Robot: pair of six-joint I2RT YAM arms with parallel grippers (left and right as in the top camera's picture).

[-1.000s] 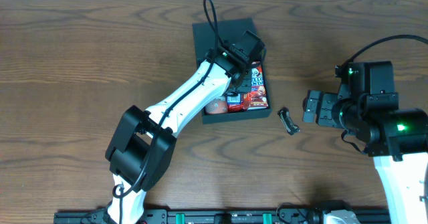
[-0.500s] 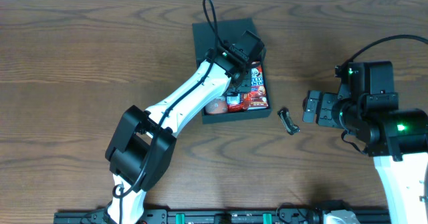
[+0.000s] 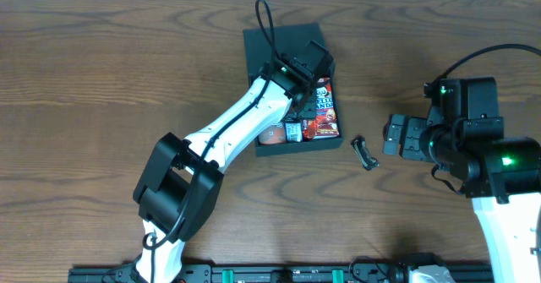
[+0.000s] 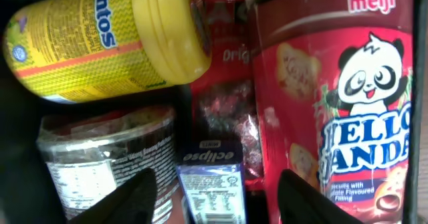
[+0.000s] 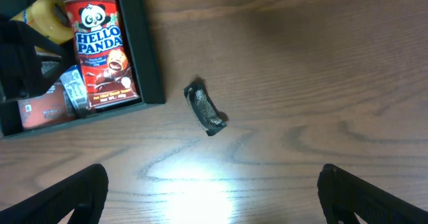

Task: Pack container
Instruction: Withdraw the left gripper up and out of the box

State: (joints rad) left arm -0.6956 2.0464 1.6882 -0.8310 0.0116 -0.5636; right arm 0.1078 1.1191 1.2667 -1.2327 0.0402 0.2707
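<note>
- The overhead view gives me the layout that the wrist cameras miss. The container (image 3: 304, 145) sits just above the middle of the frame on the brown wood-grain surface (image 3: 101, 80). Its flat lid (image 3: 283, 42) lies open toward the top edge. The left arm (image 3: 245, 118) reaches in diagonally from the lower left and hangs over the tray.
- Only the left wrist view shows the left end effector (image 4: 217, 207) properly (from above, the wrist hides it). Its two fingers stand well apart at the bottom of the frame and grip nothing. A blue pack (image 4: 210, 180) marked "eclipse" lies in the tray between them.
- That close view also lets me read labels:
  - a yellow bottle (image 4: 107, 37) at upper left ends in "entos";
  - a red box (image 4: 341, 117) at right says "meiji" and "HELLO PANDA" beside a cartoon panda;
  - a tub (image 4: 107, 157) at lower left has fine print too blurred to read;
  - a dark red packet (image 4: 224, 110) fills the middle.
- The right wrist view shows a small dark curved item (image 5: 206, 109) on the bare surface right of the container's wall, not touching it (I cannot tell what it is).
- The right end effector (image 5: 214, 204) is spread wide, with a finger in each lower corner of that frame. It is empty, over bare wood.
</note>
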